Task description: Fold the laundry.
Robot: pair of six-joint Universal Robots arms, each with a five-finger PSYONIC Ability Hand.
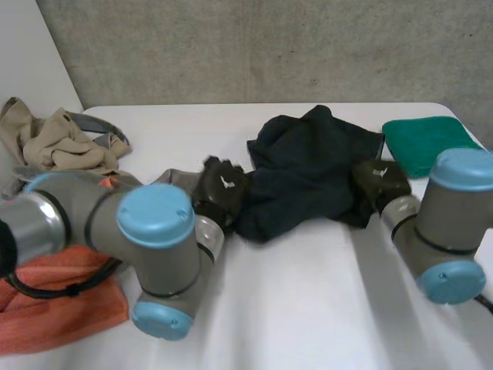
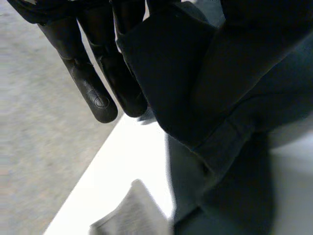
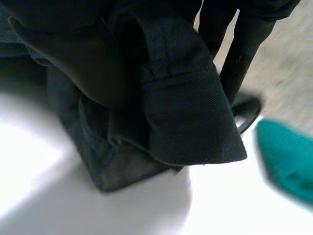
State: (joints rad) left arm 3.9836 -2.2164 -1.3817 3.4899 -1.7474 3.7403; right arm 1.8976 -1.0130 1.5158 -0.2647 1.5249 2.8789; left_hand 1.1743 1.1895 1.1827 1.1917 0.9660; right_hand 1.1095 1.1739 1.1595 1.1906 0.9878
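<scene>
**Head view: dark garment held at both ends, ready to be spread**

So the dark garment point(image 1: 308, 173) sat bunched up at the middle of the frame on the white desk point(image 1: 308, 308). The left hand point(image 1: 219, 189) was on its left edge and the right hand point(image 1: 380, 181) on its right edge. My guess is that grabbing opposite sides was meant to stretch it flat before any fold.

In the left wrist view, two fingers point(image 2: 98, 95) stuck out straight and bare. A fold of cloth ran up into the hand right beside them and looked pinched there. In the right wrist view, a hemmed edge hung off the palm in front of straight fingers point(image 3: 244, 46), clear of the desk, so it looked clamped too.

Everything else was out of the way: a green towel point(image 1: 427, 142) at upper right, beige clothes point(image 1: 58, 142) at upper left, and an orange cloth point(image 1: 62, 301) at lower left.
</scene>
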